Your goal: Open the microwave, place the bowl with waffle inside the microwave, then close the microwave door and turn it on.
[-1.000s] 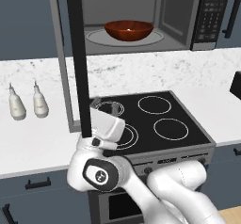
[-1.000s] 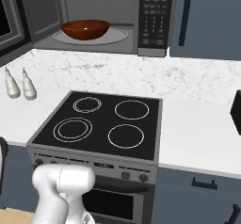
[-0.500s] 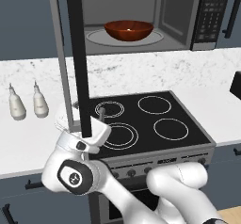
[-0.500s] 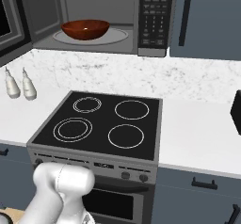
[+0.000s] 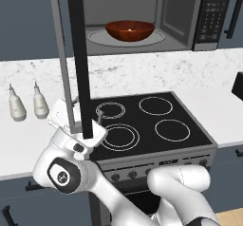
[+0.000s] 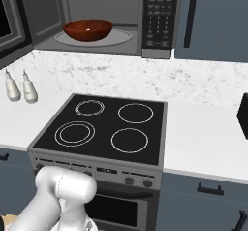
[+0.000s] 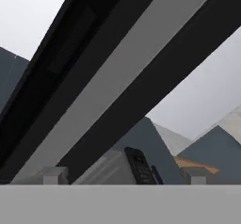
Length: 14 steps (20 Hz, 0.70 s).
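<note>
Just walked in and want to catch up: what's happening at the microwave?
The bowl already sits on the turntable inside the microwave, and the microwave door stands wide open, edge-on to the left base view. The robot's tool is low beside the door's bottom edge, apparently positioned to push it shut. Closing and switching on remain undone.

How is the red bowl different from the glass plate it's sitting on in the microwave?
The bowl is dark reddish-brown and glossy; the turntable is pale and see-through. The bowl curves up deep; the turntable lies flat. The bowl is narrower; the turntable spreads wider around it. Both are round and sit inside the open microwave.
</note>
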### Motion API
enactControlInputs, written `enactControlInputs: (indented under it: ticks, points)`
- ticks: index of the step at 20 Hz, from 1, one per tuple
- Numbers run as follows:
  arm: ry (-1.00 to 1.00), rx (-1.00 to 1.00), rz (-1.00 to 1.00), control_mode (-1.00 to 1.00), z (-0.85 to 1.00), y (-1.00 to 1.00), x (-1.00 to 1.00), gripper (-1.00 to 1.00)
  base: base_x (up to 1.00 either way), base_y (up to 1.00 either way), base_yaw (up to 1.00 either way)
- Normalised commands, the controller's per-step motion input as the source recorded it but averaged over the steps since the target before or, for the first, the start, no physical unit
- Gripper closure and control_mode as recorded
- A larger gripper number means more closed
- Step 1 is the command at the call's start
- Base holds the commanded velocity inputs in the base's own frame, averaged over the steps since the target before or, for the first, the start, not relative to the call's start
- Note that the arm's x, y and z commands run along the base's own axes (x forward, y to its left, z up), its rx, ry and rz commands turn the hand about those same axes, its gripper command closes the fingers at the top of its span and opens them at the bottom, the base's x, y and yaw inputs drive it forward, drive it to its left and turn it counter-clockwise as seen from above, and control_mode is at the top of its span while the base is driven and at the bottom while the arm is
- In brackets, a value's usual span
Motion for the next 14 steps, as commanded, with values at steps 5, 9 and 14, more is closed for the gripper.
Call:
enactControlInputs:
  ticks: [5, 9, 14]
  points:
    - [-0.21, 0.11, 0.08, -1.0, 0.16, 0.03, 0.01, -1.0, 0.0, 0.0, 0.0]
    - [-0.08, 0.01, 0.11, -1.0, -0.25, 0.35, 0.02, -1.0, 0.0, 0.0, 0.0]
    - [-0.04, 0.03, 0.12, -1.0, -0.23, 0.61, 0.13, -1.0, 0.0, 0.0, 0.0]
